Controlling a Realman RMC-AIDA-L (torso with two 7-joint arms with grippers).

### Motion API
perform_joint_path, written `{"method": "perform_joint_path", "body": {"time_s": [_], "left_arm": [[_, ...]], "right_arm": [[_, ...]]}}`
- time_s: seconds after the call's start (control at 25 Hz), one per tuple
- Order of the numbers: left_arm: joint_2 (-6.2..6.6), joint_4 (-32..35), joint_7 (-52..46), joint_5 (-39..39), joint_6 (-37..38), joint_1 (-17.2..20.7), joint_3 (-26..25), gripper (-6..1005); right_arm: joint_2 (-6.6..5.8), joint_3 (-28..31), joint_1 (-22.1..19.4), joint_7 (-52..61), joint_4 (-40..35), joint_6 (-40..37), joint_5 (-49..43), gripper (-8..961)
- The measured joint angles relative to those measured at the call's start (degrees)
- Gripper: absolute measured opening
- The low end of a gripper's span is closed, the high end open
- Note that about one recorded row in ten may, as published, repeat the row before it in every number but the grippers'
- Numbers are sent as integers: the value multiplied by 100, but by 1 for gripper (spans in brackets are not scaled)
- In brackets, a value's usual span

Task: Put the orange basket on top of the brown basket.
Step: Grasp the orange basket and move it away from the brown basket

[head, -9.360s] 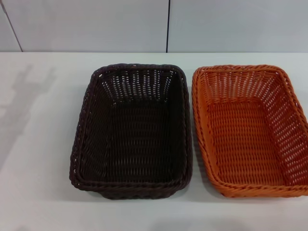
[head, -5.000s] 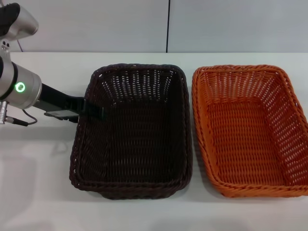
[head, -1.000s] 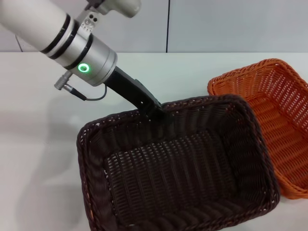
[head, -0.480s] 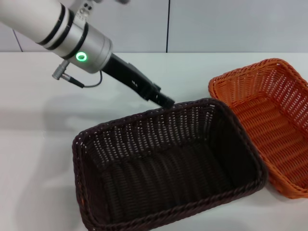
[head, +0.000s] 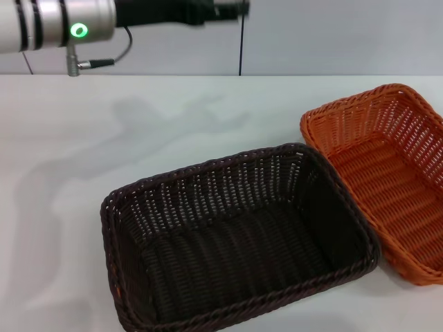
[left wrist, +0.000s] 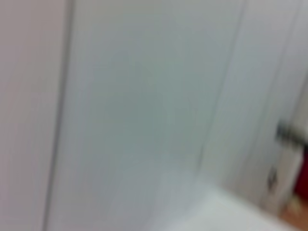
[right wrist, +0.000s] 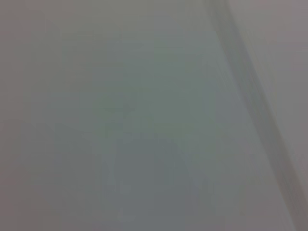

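The brown basket (head: 235, 242) lies on the white table, turned at an angle, in the lower middle of the head view. Its right end touches or overlaps the left rim of the orange basket (head: 387, 173), which lies at the right and is cut off by the picture edge. My left gripper (head: 232, 8) is high at the top of the head view, well above and behind both baskets, holding nothing. The right gripper is out of view. Both wrist views show mostly blurred wall.
The white table (head: 138, 124) stretches bare to the left of and behind the baskets. A pale wall with a dark vertical seam (head: 241, 48) stands behind the table.
My left gripper has come off the brown basket's far rim and moved away. The brown basket has settled flat on the table against the orange basket.
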Motion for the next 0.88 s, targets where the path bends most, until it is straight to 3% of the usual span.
{"method": "perform_joint_path", "body": {"time_s": [0.04, 0.08, 0.12, 0.2, 0.24, 0.28, 0.32, 0.36, 0.44, 0.48, 0.52, 0.64, 0.88], "left_arm": [[-9, 32, 234, -365, 86, 94, 22, 859], [-9, 32, 234, -365, 86, 94, 22, 859], [-32, 243, 1077, -1635, 298, 417, 118, 859], [-29, 467, 1544, -2348, 317, 529, 147, 859], [-17, 793, 2157, -3188, 261, 659, 151, 859], [-17, 793, 2157, -3188, 261, 659, 151, 859], [-16, 908, 2372, -3486, 217, 703, 139, 859], [-15, 1011, 2591, -3757, 174, 748, 122, 859], [-13, 1200, 2996, -4339, 106, 836, 94, 859], [-13, 1200, 2996, -4339, 106, 836, 94, 859], [-10, 1258, 3048, -4515, 104, 858, 67, 859], [-4, 1315, 3108, -4587, 137, 831, 35, 859], [-5, 1438, 3190, -4591, 254, 682, 55, 859]], "right_arm": [[-211, -228, -61, 1082, -513, -305, -1070, 713], [-211, -228, -61, 1082, -513, -305, -1070, 713], [-325, -258, -65, 1557, -752, -568, -1601, 713], [-519, -246, -44, 2197, -1135, -1130, -2508, 713], [-699, -230, 43, 2620, -1490, -1874, -3478, 713], [-699, -230, 43, 2620, -1490, -1874, -3478, 713], [-817, -164, 186, 2778, -1849, -2593, -4454, 713], [-817, -164, 186, 2778, -1849, -2593, -4454, 713], [-883, 3, 475, 2844, -2254, -3404, -5892, 713], [-883, 3, 475, 2844, -2254, -3404, -5892, 713], [-929, 41, 684, 2851, -2336, -3815, -6628, 713], [-960, -13, 904, 2829, -2345, -4167, -7419, 713], [-950, -385, 1074, 2745, -2234, -4571, -7970, 713]]}}
